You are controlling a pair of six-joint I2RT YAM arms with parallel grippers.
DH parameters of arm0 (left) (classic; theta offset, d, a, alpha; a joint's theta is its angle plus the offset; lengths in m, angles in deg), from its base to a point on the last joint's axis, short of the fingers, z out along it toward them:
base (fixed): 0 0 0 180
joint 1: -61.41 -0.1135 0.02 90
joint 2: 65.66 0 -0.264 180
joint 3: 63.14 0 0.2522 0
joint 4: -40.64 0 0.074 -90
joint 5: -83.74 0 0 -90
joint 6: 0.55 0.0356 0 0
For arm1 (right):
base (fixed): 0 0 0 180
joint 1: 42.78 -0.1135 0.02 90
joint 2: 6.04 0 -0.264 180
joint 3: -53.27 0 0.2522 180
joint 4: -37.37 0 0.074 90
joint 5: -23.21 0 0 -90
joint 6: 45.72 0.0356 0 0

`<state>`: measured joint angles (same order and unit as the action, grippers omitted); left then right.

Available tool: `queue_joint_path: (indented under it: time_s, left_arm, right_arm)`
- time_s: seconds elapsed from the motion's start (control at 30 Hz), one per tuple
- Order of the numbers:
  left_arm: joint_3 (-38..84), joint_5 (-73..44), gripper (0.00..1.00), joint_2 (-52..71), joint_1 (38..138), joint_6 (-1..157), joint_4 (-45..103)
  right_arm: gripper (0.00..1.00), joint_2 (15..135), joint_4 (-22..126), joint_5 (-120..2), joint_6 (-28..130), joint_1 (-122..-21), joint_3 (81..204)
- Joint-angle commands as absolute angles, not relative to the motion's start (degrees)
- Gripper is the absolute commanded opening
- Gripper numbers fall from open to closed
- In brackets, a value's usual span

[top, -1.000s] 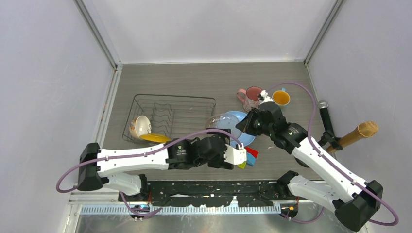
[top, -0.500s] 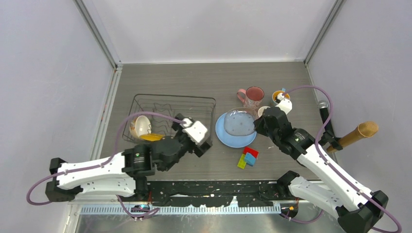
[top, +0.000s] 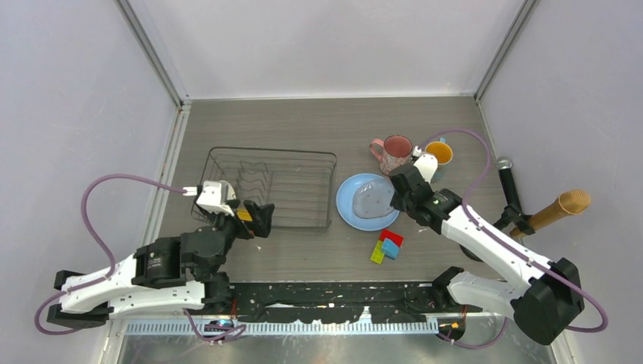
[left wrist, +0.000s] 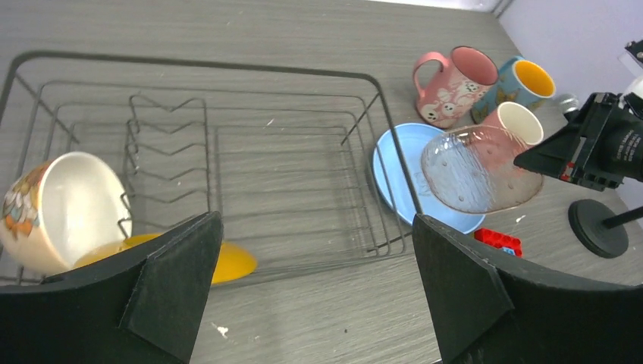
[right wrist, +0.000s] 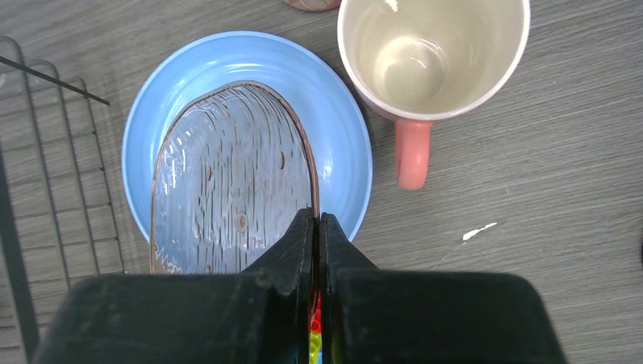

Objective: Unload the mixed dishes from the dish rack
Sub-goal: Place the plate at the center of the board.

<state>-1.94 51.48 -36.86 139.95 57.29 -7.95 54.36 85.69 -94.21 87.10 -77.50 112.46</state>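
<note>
The dish rack (top: 273,150) holds a cream bowl (left wrist: 64,208) on its side and a yellow plate (left wrist: 231,262) at its front left. My left gripper (top: 254,220) hovers over that corner, open and empty. To the right of the rack, my right gripper (top: 394,193) is shut on the rim of a clear glass plate (top: 371,199), held tilted just over the light blue plate (top: 350,216). Whether the two plates touch I cannot tell. Behind them stand the speckled pink mug (top: 394,152), the blue mug with orange inside (top: 440,153) and the salmon mug (right wrist: 432,53).
Red, blue and green blocks (top: 388,246) lie in front of the blue plate. A microphone on a black stand (top: 508,189) and a cardboard tube (top: 561,208) sit at the right edge. Walls close in the table on three sides.
My left arm swung from beside the blue plate leftward to the rack's front left corner. My right gripper brought the clear plate down closer to the blue plate.
</note>
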Motion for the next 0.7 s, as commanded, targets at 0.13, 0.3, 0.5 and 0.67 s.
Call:
queue_joint_path:
  time_s: [0.13,0.3,0.5,0.67]
  left_arm:
    - [-2.33,57.54,1.00,-40.30,140.07,40.85,-20.19]
    - [-0.08,60.74,1.00,-38.24,140.07,29.22,-32.97]
    - [0.81,60.74,1.00,-36.13,140.07,18.55,-41.50]
    - [0.68,61.15,1.00,-35.25,140.07,10.35,-47.80]
  right_arm:
    - [0.05,61.94,79.62,-96.16,84.15,-77.68,113.18]
    - [0.08,66.34,77.52,-96.73,84.19,-77.67,114.25]
    - [0.12,69.59,74.96,-96.95,84.37,-77.72,114.84]
    - [0.18,71.62,74.35,-97.83,85.29,-77.68,115.40]
